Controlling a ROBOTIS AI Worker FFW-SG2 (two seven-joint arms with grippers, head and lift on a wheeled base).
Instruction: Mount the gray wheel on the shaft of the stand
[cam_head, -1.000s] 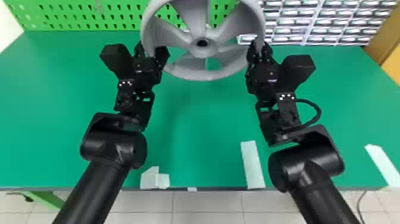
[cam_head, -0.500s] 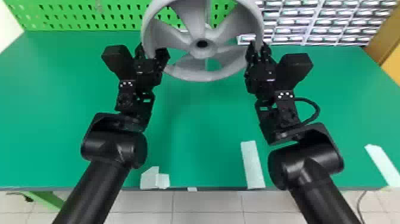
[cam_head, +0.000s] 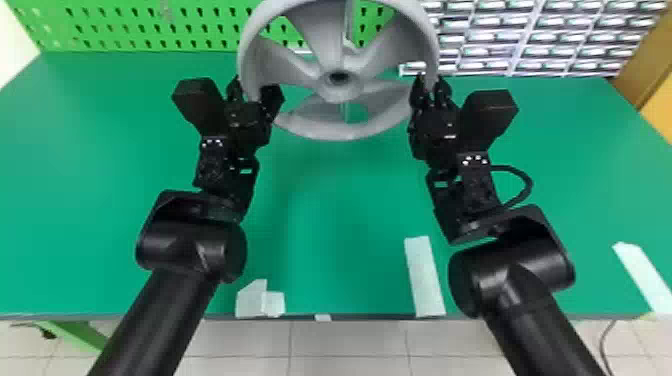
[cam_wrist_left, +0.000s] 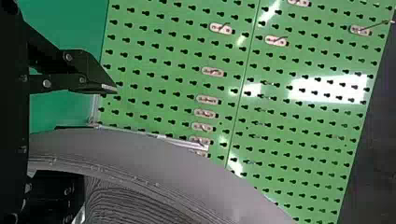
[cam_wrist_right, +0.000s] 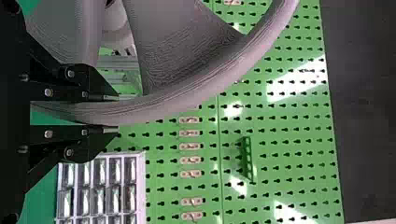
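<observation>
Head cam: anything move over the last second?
Slight shift: the gray wheel sits a touch nearer the robot's side in the head view and looks a little smaller, probably lowered. Right gripper moved slightly left; left gripper came slightly nearer. Nothing visibly newly gripped or released. Unchanged: right clamped on the rim, left part shut on it, tape strips in place.

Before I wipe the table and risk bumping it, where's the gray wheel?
In the head view, the gray wheel is top centre, between the left gripper and right gripper, before the green pegboard.
</observation>
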